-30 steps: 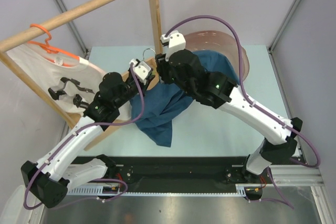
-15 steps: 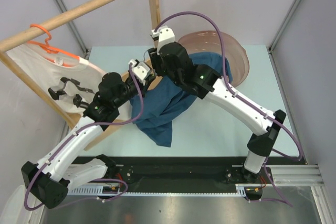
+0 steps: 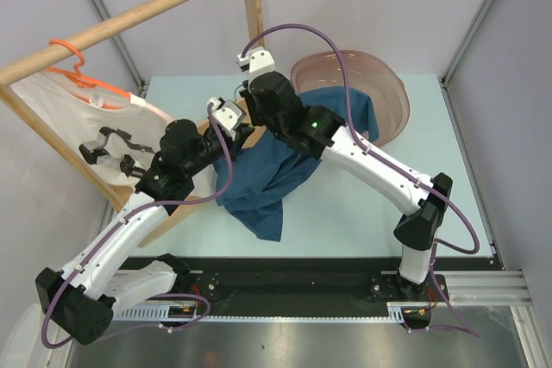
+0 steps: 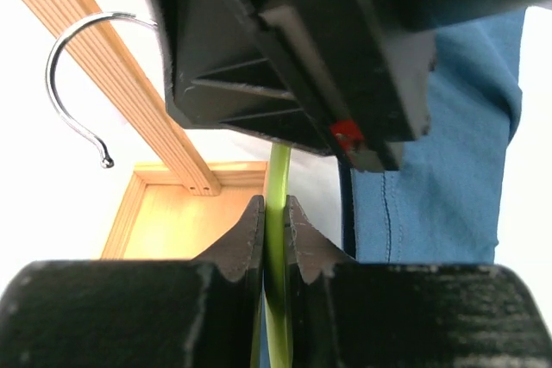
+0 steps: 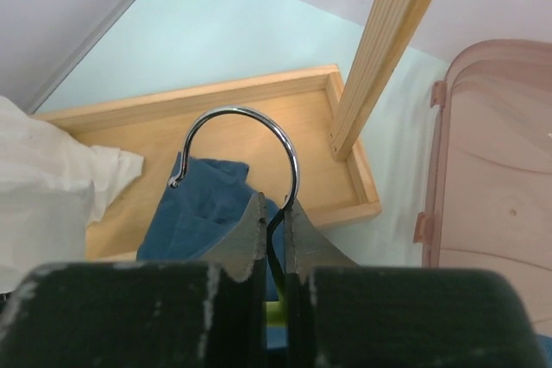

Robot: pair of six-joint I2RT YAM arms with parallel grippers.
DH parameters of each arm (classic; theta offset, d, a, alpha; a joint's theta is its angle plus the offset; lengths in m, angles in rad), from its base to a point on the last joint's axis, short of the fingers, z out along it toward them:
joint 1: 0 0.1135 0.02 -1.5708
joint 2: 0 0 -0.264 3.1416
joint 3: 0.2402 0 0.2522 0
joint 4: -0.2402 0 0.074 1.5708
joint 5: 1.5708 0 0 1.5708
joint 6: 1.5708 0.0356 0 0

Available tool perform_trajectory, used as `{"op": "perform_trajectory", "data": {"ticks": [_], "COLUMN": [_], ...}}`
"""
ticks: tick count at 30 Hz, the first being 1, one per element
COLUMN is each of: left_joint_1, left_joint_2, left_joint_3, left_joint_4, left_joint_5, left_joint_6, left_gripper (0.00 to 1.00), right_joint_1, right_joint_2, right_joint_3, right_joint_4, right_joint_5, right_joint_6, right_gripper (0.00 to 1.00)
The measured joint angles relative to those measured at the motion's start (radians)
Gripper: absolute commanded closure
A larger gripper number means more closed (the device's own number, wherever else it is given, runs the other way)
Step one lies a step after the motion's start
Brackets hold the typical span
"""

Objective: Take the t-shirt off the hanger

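A blue t-shirt (image 3: 267, 170) hangs on a green hanger (image 4: 278, 170) with a metal hook (image 5: 250, 122); it drapes over the table between the arms. My left gripper (image 3: 231, 122) is shut on the green hanger bar, which shows between its jaws in the left wrist view (image 4: 274, 213). My right gripper (image 3: 252, 96) is shut on the dark neck just below the hook (image 5: 275, 208). The hook also shows in the left wrist view (image 4: 73, 84). Blue cloth lies to the right of the left jaws (image 4: 448, 170) and under the hook (image 5: 194, 204).
A wooden rack rail (image 3: 129, 15) carries an orange hanger (image 3: 73, 71) with a white shirt (image 3: 60, 118). Its upright post (image 5: 388, 49) stands in a wooden tray base (image 5: 259, 96). A pink basin (image 3: 379, 75) sits at the back right.
My right arm has swung left and back over the hook end of the hanger. My left arm and the blue t-shirt have hardly moved.
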Motion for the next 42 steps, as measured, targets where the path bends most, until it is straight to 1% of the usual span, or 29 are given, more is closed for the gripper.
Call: {"op": "perform_trajectory", "data": {"ticks": [1, 2, 3, 4, 6, 8, 10, 13, 16, 19, 22, 25, 29, 37, 41, 42], "left_joint_1": [0.007, 0.015, 0.027, 0.042, 0.08, 0.112, 0.15, 0.183, 0.184, 0.183, 0.166, 0.132, 0.079, 0.043, 0.031, 0.027], "left_joint_2": [0.0, 0.0, 0.0, 0.0, 0.0, -0.001, -0.005, -0.018, -0.018, 0.01, 0.07, 0.124, 0.135, 0.136, 0.157, 0.169], "left_joint_3": [0.0, 0.0, 0.0, 0.0, 0.001, 0.0, 0.0, 0.0, 0.0, 0.002, 0.013, 0.019, 0.019, 0.019, 0.019, 0.021], "left_joint_4": [0.002, 0.003, 0.001, -0.002, -0.002, -0.004, 0.027, 0.067, 0.103, 0.134, 0.135, 0.115, 0.102, 0.117, 0.124, 0.124], "left_joint_5": [0.009, 0.019, 0.034, 0.052, 0.096, 0.138, 0.156, 0.185, 0.24, 0.305, 0.359, 0.407, 0.462, 0.549, 0.571, 0.573], "left_joint_6": [-0.008, -0.016, -0.028, -0.046, -0.095, -0.142, -0.183, -0.227, -0.266, -0.302, -0.326, -0.333, -0.338, -0.34, -0.341, -0.341], "left_gripper": [0.82, 0.66, 0.59, 0.54, 0.39, 0.35, 0.32, 0.31, 0.3, 0.32, 0.33, 0.32, 0.31, 0.29, 0.31, 0.33], "right_joint_1": [0.004, 0.01, 0.016, 0.024, 0.046, 0.066, 0.076, 0.053, -0.017, -0.095, -0.173, -0.235, -0.315, -0.412, -0.442, -0.446], "right_joint_2": [0.0, -0.005, -0.011, -0.023, -0.065, -0.116, -0.189, -0.29, -0.436, -0.58, -0.704, -0.794, -0.881, -0.992, -1.017, -1.019], "right_joint_3": [-0.005, -0.015, -0.034, -0.07, -0.187, -0.327, -0.481, -0.649, -0.791, -0.869, -0.907, -0.925, -0.939, -0.965, -0.985, -0.987], "right_joint_4": [0.01, 0.023, 0.043, 0.083, 0.175, 0.298, 0.369, 0.419, 0.453, 0.447, 0.434, 0.39, 0.318, 0.227, 0.206, 0.205], "right_joint_5": [0.012, 0.028, 0.047, 0.077, 0.161, 0.257, 0.325, 0.393, 0.414, 0.404, 0.376, 0.343, 0.287, 0.202, 0.16, 0.15], "right_joint_6": [-0.002, -0.006, -0.013, -0.023, -0.051, -0.084, -0.1, -0.076, 0.013, 0.127, 0.235, 0.317, 0.395, 0.468, 0.496, 0.5], "right_gripper": [1.0, 1.0, 1.0, 1.0, 1.0, 1.0, 1.0, 1.0, 1.0, 1.0, 1.0, 1.0, 1.0, 1.0, 1.0, 1.0]}}
